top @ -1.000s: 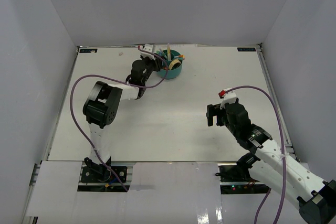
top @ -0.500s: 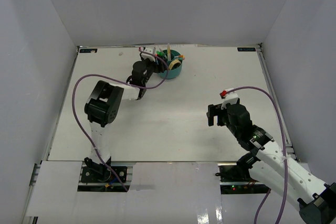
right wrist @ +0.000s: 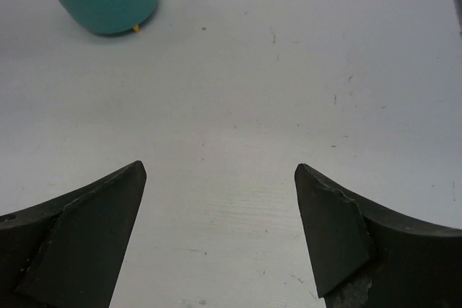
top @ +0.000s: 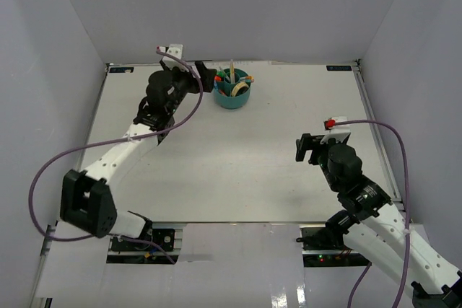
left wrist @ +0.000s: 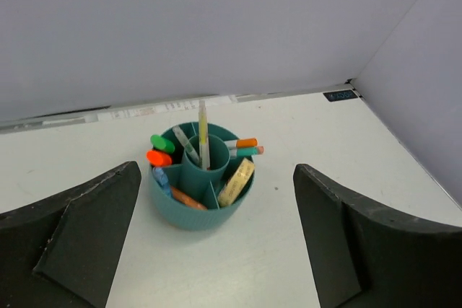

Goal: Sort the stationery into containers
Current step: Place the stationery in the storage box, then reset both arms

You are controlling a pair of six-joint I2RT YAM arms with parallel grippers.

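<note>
The round teal container (top: 232, 96) stands at the back middle of the table. In the left wrist view the container (left wrist: 189, 214) holds the stationery. A pale pencil (left wrist: 203, 131) stands upright in its central cup. Green-capped (left wrist: 163, 143) and orange-capped (left wrist: 158, 157) highlighters, a beige tape ring (left wrist: 236, 182), a light-blue clip (left wrist: 160, 178) and pens (left wrist: 245, 147) fill the outer compartments. My left gripper (top: 205, 76) hangs just left of the container, open and empty (left wrist: 216, 169). My right gripper (top: 309, 148) hovers open over bare table at the right (right wrist: 220, 168).
White walls close in the table (top: 238, 171) at the back and on both sides. A black label (top: 341, 68) sits at the back right corner. In the right wrist view the container (right wrist: 108, 1) shows at the top left.
My left gripper has opened and drawn back from over the container to its left. The left arm has swung out to the left. My right arm has shifted slightly right.
</note>
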